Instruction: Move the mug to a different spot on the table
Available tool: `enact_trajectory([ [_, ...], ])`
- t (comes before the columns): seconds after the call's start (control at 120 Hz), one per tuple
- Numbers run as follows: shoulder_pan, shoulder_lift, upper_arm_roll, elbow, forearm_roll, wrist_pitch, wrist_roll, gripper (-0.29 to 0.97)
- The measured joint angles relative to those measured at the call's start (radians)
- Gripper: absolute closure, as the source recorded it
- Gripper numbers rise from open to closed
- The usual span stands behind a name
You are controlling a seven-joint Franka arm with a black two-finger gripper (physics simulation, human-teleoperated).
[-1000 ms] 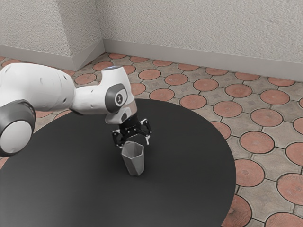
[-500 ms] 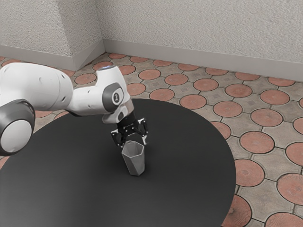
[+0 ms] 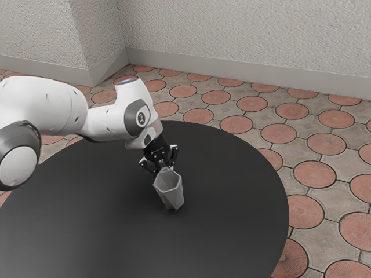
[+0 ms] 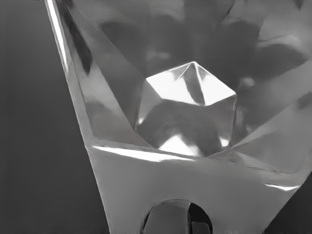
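Terracotta floor (image 3: pixel 301 134) tiles meet rough pale walls (image 3: pixel 232 29). Near the middle of the round black desk (image 3: pixel 87 231), the grey faceted mug (image 3: pixel 170 191) tilts, its handle clenched in the jaws.

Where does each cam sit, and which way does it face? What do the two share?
Exterior view: raised at the arm's side, looking down across the table toward the tiled floor and walls. The arm enters from the exterior view's left, with the gripper shut on the tilted mug at its handle.
Wrist view: on the hand, facing straight down into the mug's faceted inside.
Shared: the mug and the dark table.
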Motion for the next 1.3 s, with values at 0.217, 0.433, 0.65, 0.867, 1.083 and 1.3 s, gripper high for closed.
enact_trajectory([
  [0.217, 0.0, -0.063, 0.023, -0.033, -0.027, 0.002, 0.015, 0.74],
  [0.433, -0.002, -0.185, 0.031, -0.189, -0.038, 0.015, 0.027, 0.75],
  [0.65, -0.005, -0.275, 0.088, -0.35, -0.051, 0.025, 0.028, 0.75],
  [0.867, -0.005, -0.278, 0.147, -0.354, 0.034, -0.077, -0.081, 0.78],
  [1.083, -0.005, -0.277, 0.183, -0.354, 0.105, -0.171, -0.228, 0.75],
  [1.3, -0.005, -0.277, 0.186, -0.336, 0.117, -0.201, -0.332, 0.32],
])
